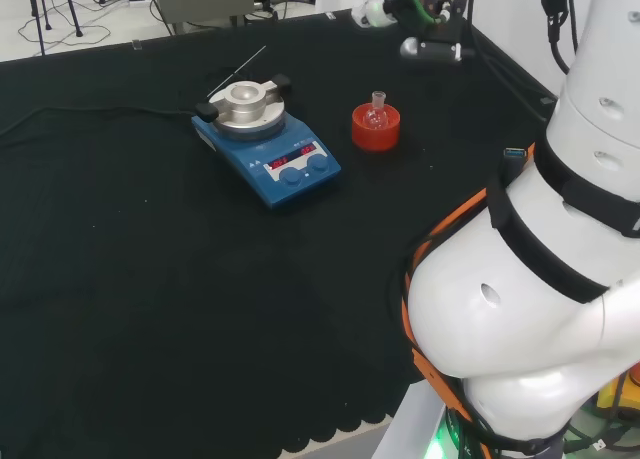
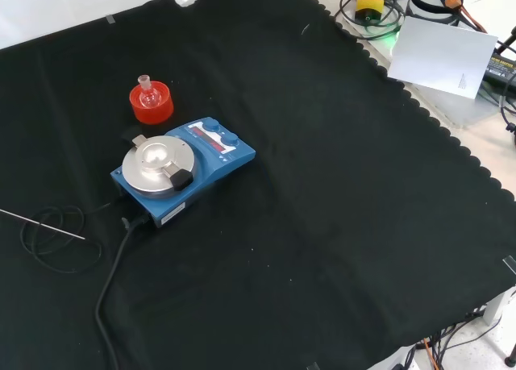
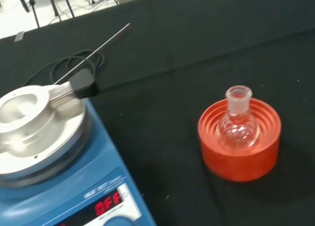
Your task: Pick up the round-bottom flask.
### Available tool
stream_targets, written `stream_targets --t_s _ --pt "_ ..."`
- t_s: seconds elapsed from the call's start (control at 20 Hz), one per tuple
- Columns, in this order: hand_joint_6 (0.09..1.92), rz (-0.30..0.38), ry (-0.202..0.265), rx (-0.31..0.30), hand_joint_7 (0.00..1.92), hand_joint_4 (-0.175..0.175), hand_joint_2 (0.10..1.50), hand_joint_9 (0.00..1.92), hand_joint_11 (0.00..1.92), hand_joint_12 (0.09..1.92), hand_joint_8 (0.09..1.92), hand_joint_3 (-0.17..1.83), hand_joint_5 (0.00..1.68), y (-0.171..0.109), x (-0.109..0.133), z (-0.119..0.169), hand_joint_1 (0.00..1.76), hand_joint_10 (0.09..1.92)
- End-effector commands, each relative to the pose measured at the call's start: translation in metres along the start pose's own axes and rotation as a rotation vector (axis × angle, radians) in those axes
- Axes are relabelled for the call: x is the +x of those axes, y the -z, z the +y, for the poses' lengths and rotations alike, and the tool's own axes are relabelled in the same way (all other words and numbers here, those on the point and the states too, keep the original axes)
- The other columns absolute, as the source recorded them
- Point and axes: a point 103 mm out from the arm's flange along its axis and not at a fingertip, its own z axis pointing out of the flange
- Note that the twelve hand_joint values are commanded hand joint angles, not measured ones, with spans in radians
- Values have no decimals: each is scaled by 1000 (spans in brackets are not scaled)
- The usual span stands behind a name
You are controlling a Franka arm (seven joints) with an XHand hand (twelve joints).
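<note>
We cannot tell how the fingers stand, so we place things by each other. We see the round-bottom flask (image 3: pixel 238 123) sitting upright in its red ribbed stand (image 3: pixel 239 140) on the black cloth (image 1: pixel 150 279); its clear glass makes any contents hard to judge. In the head view the stand sits just right of the blue stirrer plate (image 1: pixel 268 144), apart from it. The plate's metal top (image 2: pixel 158 160) is cut off at the wrist view's edge. A thin rod (image 3: pixel 98 46) slants behind the plate's black knob (image 3: pixel 83 83), and a dark cable (image 2: pixel 56 241) coils faintly against the cloth.
</note>
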Motion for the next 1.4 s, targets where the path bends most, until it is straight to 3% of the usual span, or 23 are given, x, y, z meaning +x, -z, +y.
stream_targets --t_s 0.05,0.45,1.0,1.4 --pt "87 56 -28 -46 171 -32 1080 215 0 1110 531 179 333 -20 -33 18 567 684" --pt "87 101 -59 -13 195 -43 826 286 0 1208 603 506 422 -56 -42 32 718 700" --pt "87 108 -86 19 200 -47 804 297 0 1229 612 532 439 -82 -52 50 726 706" --pt "87 159 -120 33 202 -52 790 314 0 1243 618 539 460 -109 -64 55 736 714"
